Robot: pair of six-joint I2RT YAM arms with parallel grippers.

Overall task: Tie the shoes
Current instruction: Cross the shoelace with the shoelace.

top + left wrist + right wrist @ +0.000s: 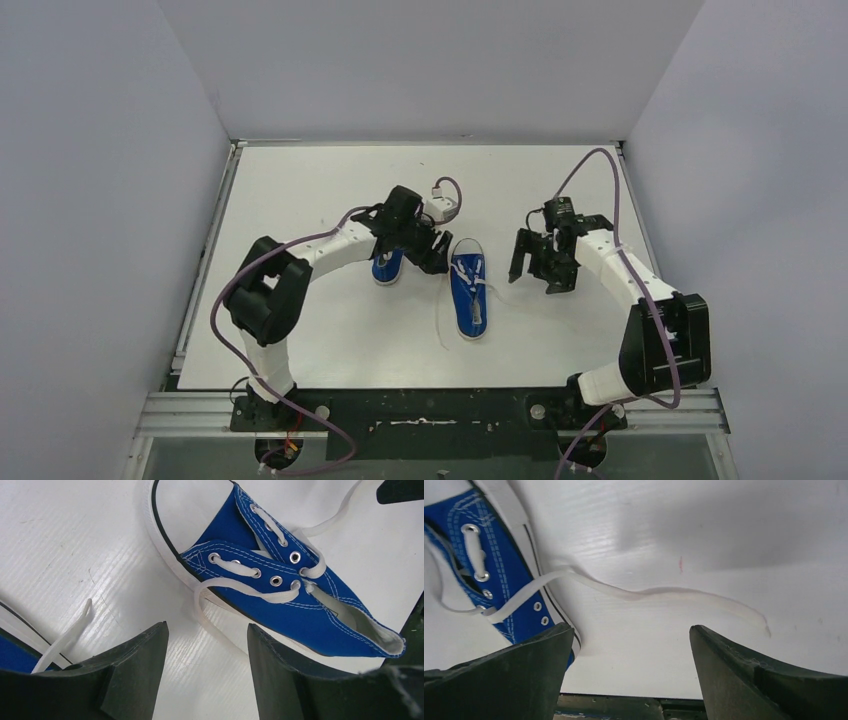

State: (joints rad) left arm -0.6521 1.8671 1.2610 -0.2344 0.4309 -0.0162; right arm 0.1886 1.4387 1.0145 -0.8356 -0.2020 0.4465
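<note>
Two blue shoes with white soles lie mid-table. The right shoe [470, 292] points away from me with its laces loose; one white lace [440, 322] trails down its left side. The left shoe [388, 266] is half hidden under my left arm. My left gripper [437, 258] hovers open between the two shoes. In its wrist view the right shoe [280, 580] lies just ahead of the open left gripper [207, 635], which holds nothing. My right gripper [533, 275] is open to the right of that shoe [499, 580]. A loose lace [664, 592] lies on the table beyond the empty right gripper [631, 630].
The white table [330, 190] is walled in by grey panels on three sides. A metal rail [430, 410] runs along the near edge by the arm bases. Purple cables loop off both arms.
</note>
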